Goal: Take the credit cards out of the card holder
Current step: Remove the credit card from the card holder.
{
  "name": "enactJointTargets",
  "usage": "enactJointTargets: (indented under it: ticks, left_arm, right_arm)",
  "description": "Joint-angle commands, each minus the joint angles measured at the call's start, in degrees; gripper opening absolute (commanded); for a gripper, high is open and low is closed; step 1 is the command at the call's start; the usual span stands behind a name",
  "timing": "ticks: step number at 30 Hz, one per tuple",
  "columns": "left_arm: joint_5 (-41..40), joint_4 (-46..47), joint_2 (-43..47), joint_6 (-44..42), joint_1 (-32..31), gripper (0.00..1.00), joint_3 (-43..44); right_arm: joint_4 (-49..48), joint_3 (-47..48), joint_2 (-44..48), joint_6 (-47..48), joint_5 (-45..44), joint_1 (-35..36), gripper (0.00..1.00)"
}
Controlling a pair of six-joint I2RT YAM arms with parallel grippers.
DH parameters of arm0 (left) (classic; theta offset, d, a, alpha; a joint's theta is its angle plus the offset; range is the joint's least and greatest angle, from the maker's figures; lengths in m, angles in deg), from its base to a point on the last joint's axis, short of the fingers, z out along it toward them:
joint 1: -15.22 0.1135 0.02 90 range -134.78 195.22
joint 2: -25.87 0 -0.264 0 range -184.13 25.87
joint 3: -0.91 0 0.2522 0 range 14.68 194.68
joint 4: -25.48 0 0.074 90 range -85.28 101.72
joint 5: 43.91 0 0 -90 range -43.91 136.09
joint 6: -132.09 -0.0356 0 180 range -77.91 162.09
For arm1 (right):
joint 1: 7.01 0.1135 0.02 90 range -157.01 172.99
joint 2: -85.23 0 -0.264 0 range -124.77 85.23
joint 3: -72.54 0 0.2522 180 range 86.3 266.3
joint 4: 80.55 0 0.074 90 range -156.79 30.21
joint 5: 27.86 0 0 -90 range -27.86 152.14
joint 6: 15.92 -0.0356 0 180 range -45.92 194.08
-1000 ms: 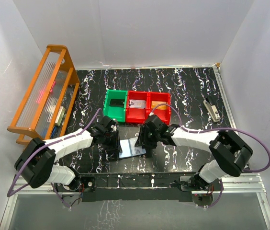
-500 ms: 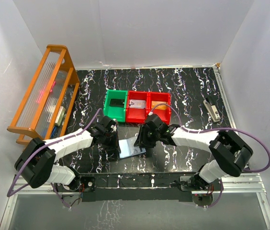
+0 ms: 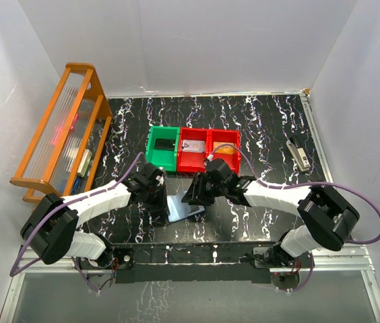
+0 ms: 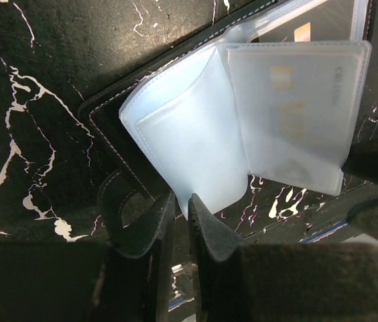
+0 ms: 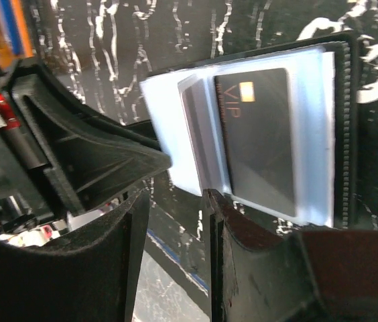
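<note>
The right claw (image 3: 194, 194) has slid a little to the left over the card holder (image 3: 186, 209) since a second ago, and the left claw (image 3: 159, 199) has drawn its fingers closer together; the holder itself lies in the same spot.

The card holder rests open on the black marbled bench (image 3: 264, 124), near the front edge between the two arms and just in front of the row of bins. In the left wrist view its dark stitched cover (image 4: 108, 111) lies flat, with frosted light-blue sleeves fanned up from it. The left claw (image 4: 180, 201) is pinched on the lower edge of one sleeve, its jaws almost meeting. A pale card (image 4: 289, 107) shows faintly through the neighbouring sleeve.

In the right wrist view a black card (image 5: 259, 134) marked VIP, with a gold chip, sits inside a clear sleeve of the holder (image 5: 346, 127). The right claw (image 5: 177, 196) has its jaws apart; the sleeve's lower edge lies at the mouth of the gap, against one fingertip.

Behind the holder stand a green bin (image 3: 151, 153) and two red bins (image 3: 207, 156); a dark flat item lies in the green one. A wooden rack (image 3: 62, 131) stands at the left.
</note>
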Motion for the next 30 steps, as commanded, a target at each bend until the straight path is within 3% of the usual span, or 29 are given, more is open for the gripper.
enactJointTargets:
  ticks: [1,9,23,30]
  left_arm:
    - [0.7,-0.4,0.5,-0.5,-0.4,0.12,0.6]
    - [-2.0,-2.6,2.7,-0.1,-0.3,0.14,0.8]
    - [-10.4,-9.4,11.5,3.3,-0.4,0.26,2.0]
    - [-6.4,-5.4,12.1,2.6,-0.4,0.34,2.3]
  right_arm:
    - [-10.3,-1.7,0.9,-3.5,4.2,0.1,0.35]
    - [-13.4,-0.3,-2.7,-4.2,7.0,0.2,0.35]
    - [-16.2,2.9,-6.7,-3.9,12.1,0.1,0.42]
    - [-3.5,7.6,-8.1,2.4,4.7,-0.4,0.38]
